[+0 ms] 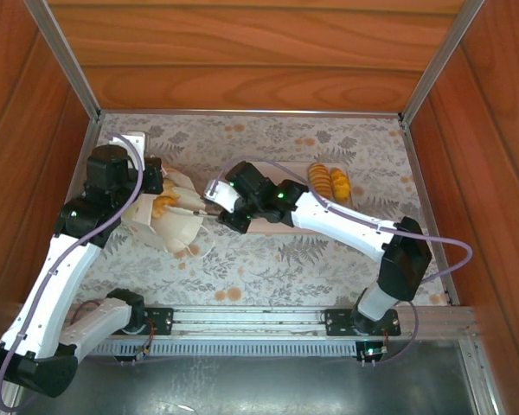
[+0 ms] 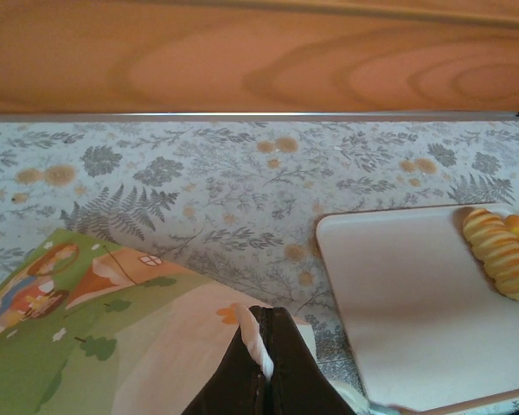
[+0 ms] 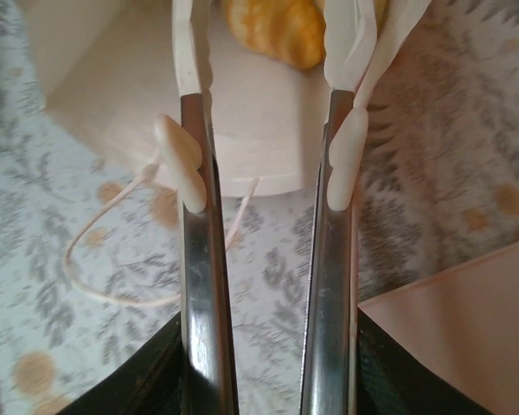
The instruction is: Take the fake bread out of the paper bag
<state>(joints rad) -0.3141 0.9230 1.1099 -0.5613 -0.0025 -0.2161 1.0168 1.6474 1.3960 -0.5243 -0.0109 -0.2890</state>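
Counted one paper bag (image 1: 175,226) lying on the desk (image 1: 268,259) at left, one tray (image 2: 406,303) to its right, two pieces of fake bread (image 1: 320,179) on the tray and a third in the bag's mouth. Found, from the left wrist, the left end effector (image 2: 265,322) pinched on the bag's paper edge; from above, the right end effector (image 1: 218,207) partly open before the mouth. Caught from the right wrist one looped cord handle (image 3: 68,249)
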